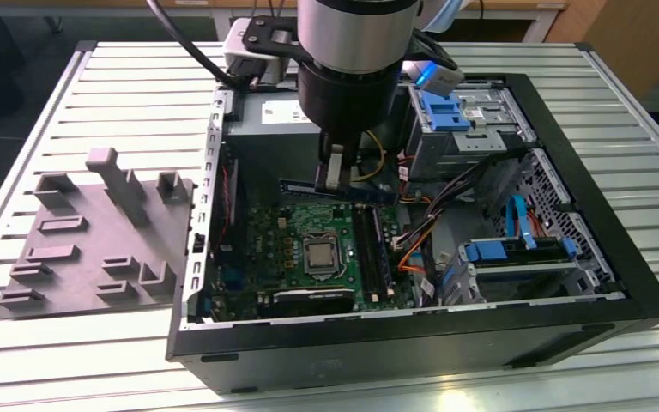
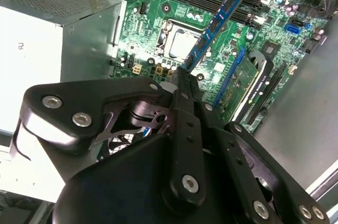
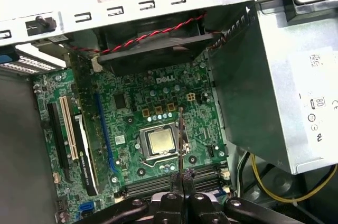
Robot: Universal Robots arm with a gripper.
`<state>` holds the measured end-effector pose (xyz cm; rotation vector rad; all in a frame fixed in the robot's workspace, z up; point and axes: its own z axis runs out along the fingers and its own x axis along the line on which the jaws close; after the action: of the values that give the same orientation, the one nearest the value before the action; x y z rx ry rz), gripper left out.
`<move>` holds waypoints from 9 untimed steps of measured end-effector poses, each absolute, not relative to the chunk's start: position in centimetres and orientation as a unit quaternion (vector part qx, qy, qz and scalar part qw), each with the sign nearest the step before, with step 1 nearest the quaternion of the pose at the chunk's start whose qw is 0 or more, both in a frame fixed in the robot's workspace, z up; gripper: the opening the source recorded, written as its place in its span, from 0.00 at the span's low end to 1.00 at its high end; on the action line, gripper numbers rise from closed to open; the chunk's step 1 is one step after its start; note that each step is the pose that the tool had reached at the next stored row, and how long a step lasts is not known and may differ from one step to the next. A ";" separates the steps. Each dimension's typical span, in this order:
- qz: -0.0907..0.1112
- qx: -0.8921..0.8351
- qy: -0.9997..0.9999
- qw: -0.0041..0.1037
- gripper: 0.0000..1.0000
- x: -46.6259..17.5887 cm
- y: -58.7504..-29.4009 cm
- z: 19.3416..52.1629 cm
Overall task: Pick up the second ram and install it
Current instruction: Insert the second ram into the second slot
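Note:
Inside the open computer case (image 1: 604, 283), my gripper (image 1: 335, 178) is shut on the second ram (image 1: 359, 190), a long narrow dark stick with a blue tint. I hold it level above the green motherboard (image 1: 272, 249), over the far end of the black memory slots (image 1: 372, 249) beside the silver processor (image 1: 322, 254). In the second wrist view the ram (image 2: 216, 23) sticks out from the fingertips (image 2: 183, 78) across the board. The first wrist view has the ram (image 3: 181, 139) edge-on, rising from my gripper (image 3: 182, 177) just above the slots (image 3: 145, 186).
A grey plastic tray (image 1: 78, 249) with upright posts lies on the slatted table at the exterior view's left. The grey power supply (image 1: 263, 120), drive cages with blue tabs (image 1: 444, 112) and bundles of orange and black cables (image 1: 415, 245) crowd the case around the board.

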<state>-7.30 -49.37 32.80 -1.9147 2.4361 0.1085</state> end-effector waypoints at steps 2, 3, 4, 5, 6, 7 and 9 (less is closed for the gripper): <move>0.035 -0.613 0.789 0.021 0.11 -7.3 -49.4 32.8; 0.035 -0.611 0.791 0.021 0.11 -7.3 -49.4 32.8; 0.035 -0.609 0.792 0.021 0.11 -7.3 -49.4 32.8; 0.035 -0.607 0.794 0.021 0.11 -7.3 -49.4 32.8; 0.035 -0.605 0.795 0.021 0.11 -7.3 -49.4 32.8; 0.035 -0.603 0.797 0.021 0.11 -7.3 -49.4 32.8; 0.034 -0.598 0.800 0.021 0.11 -7.3 -49.4 32.8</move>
<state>-7.30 -49.37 32.77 -1.8545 2.4802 0.1068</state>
